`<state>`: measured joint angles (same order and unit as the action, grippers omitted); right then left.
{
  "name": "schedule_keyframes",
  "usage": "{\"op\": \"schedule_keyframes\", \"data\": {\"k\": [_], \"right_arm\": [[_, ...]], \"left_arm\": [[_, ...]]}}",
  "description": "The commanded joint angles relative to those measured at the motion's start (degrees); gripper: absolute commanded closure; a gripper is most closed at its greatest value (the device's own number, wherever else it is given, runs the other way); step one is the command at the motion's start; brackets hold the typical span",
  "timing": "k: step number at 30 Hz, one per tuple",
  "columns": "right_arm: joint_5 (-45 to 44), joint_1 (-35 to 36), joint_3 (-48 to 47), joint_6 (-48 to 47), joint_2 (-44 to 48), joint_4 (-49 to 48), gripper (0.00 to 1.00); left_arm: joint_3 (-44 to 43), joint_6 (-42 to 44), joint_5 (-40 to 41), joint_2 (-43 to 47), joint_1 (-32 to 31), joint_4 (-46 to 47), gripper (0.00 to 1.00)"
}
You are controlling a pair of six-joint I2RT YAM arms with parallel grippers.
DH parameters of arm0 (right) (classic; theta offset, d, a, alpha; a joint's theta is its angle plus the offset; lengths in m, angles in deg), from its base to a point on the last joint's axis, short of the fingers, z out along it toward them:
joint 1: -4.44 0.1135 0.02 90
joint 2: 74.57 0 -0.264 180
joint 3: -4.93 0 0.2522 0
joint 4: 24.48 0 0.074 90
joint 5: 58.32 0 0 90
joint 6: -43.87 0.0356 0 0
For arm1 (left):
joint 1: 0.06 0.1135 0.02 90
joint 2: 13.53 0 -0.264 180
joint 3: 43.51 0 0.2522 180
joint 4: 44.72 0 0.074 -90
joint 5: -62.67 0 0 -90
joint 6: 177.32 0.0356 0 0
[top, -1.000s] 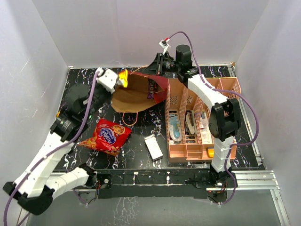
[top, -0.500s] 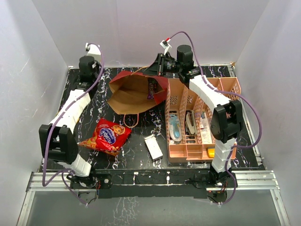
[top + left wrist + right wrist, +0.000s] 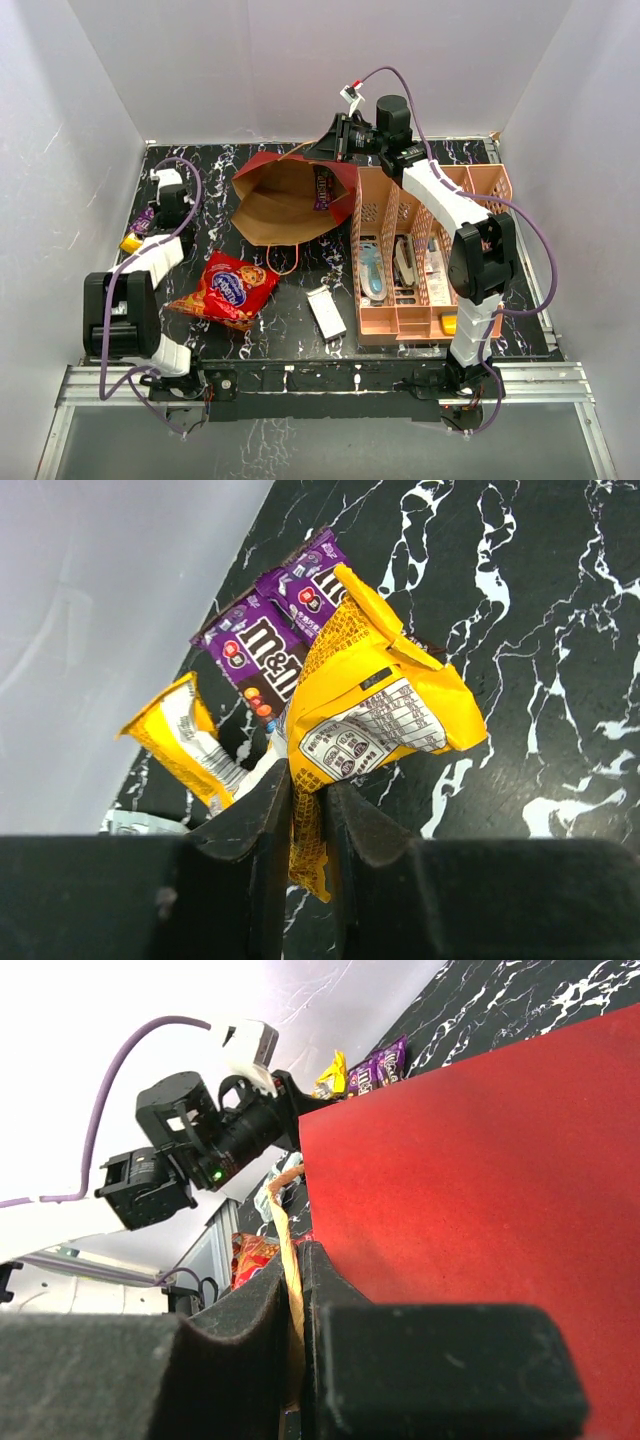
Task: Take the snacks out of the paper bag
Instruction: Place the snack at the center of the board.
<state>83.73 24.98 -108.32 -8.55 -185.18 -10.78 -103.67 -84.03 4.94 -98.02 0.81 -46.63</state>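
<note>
Black marbled tabletop point(image 3: 292, 318) between white walls is our working ground, and the newest arrival over it is the orange-yellow packet point(image 3: 385, 710). A second ago we held it up by the mouth of the paper bag point(image 3: 285, 200). Now it hangs at the table's left edge, our left arm having swung back and folded low beside the wall.

Our left gripper point(image 3: 308, 785) is clamped on the packet's crimped lower end, so the body of the packet sticks out just past the fingertips. Beneath and behind it lie two purple packets point(image 3: 268, 645) and a second yellow packet point(image 3: 178, 742), close together near the wall. We judge this snack is out, and that it only needs letting go onto that small heap.

Further in, the large red snack bag point(image 3: 228, 288) lies flat on the table, well apart from the heap. One purple wrapper point(image 3: 321, 187) still shows inside the paper bag, so the job is not finished.

Our right gripper point(image 3: 297, 1260) is closed on the tan cord handle point(image 3: 287, 1220) at the bag's rim. The bag lies where it lay a second ago, just beside the pink rack point(image 3: 425, 250).
</note>
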Motion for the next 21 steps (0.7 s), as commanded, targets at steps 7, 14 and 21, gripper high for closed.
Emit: {"op": "schedule_keyframes", "data": {"k": [7, 14, 21], "right_arm": [[-0.10, 0.13, -1.34, -0.77, 3.20, -0.82, 0.92], [-0.48, 0.46, -1.61, -0.12, 2.62, -0.95, 0.92], [-0.81, 1.22, -2.33, 0.61, 1.87, -1.70, 0.92]], "left_arm": [[-1.56, -13.12, 4.07, -7.07, 2.07, 2.30, 0.81], [1.45, -20.89, 6.80, -8.91, 3.46, -0.55, 0.78], [-1.63, -30.17, 7.13, -5.16, 3.50, -9.53, 0.55]]}}
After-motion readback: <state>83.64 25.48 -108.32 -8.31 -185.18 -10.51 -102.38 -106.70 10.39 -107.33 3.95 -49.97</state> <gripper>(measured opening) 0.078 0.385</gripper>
